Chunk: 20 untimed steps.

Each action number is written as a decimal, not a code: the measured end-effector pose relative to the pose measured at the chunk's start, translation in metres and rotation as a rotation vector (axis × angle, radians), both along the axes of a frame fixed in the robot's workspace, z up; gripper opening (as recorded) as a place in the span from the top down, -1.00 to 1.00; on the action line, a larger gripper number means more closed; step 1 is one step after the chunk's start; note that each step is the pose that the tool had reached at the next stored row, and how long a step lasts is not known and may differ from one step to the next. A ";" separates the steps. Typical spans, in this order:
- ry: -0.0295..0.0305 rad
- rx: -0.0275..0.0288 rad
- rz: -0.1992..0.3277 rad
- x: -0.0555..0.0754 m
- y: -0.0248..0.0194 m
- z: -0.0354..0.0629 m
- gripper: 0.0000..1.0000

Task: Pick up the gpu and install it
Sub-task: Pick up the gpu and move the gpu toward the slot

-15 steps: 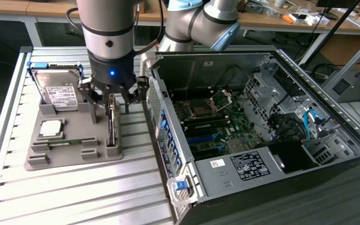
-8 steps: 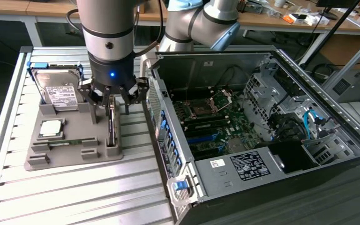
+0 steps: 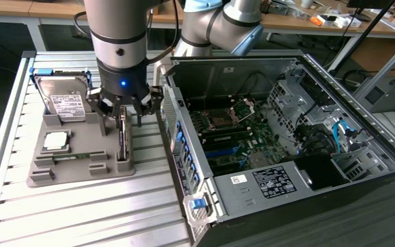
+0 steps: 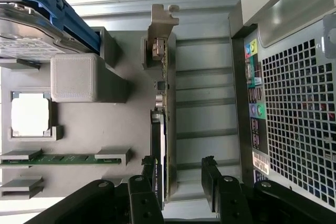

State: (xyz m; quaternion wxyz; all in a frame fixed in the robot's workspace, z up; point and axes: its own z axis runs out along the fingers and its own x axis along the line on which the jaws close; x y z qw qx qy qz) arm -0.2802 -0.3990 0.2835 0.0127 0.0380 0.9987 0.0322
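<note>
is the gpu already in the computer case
No, the gpu stands on edge in the grey holder, outside the computer case.

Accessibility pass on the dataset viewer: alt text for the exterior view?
The open gripper straddles the gpu, which stands on edge in a grey holder tray beside an open PC case. A hard drive and CPU sit on the same tray.

silver-grey robot arm with a black gripper
the arm is a smooth metallic tube ringed by a dark band, with a rounded elbow joint and a pale blue cap; black cables run beside it. a small blue light glows on the dark wrist. the black fingers are jointed links with round pivots.
</note>
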 end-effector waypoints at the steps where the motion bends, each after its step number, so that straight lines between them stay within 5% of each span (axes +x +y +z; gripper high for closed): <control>1: 0.0001 0.0000 0.000 0.000 0.0000 -0.0004 0.04; 20: 0.0000 0.0000 0.000 0.000 0.0000 -0.0053 0.04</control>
